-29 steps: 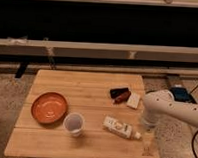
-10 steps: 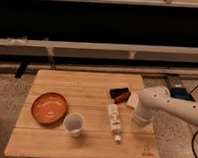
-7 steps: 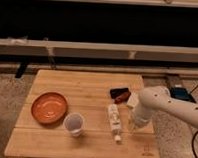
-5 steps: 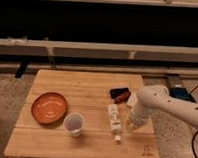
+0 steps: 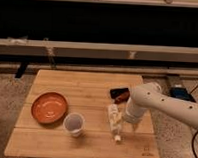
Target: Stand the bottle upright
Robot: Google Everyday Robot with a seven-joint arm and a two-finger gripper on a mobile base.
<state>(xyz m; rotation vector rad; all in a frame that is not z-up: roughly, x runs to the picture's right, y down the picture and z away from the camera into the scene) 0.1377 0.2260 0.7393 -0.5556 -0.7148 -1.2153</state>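
Camera view: the gripper [image 5: 129, 126], grip state unreadable, hangs just beside the lying bottle [image 5: 114, 119], which a sideways nudge might roll toward the cup [image 5: 73, 124].

Bottle [image 5: 113, 122]: slim, whitish, tan label, small white cap.
Pose: laid on its side, cap pointed toward the near edge of the table [image 5: 87, 84].
Gripper [image 5: 130, 126]: held low, just beside the bottle.
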